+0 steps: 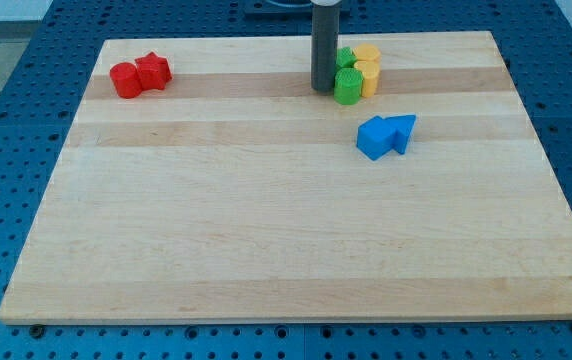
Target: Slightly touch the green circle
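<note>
The green circle (347,86) is a short green cylinder near the top middle of the wooden board (266,220). My tip (323,90) stands right at its left side, touching or nearly touching it. A second green block (345,57) lies just behind it, partly hidden by the rod. Two yellow blocks (367,66) sit against the green ones on the right.
A red circle (125,80) and a red star (153,69) sit together at the top left. Two blue blocks (384,135) lie below and right of the green circle. The blue perforated table surrounds the board.
</note>
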Available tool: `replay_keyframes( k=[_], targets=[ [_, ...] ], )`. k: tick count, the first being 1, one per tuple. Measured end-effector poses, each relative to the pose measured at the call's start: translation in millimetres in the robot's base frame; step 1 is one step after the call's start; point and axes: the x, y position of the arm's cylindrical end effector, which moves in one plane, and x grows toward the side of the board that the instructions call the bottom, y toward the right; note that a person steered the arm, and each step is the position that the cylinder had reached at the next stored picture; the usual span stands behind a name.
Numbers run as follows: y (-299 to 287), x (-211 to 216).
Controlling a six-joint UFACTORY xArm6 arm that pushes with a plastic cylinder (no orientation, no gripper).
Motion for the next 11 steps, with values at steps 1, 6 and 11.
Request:
replay_keyframes(
  k=[1,6,11],
  targets=[
    [-11.4,4.4],
    [-8.7,44.9],
    [3.9,29.0]
  ],
)
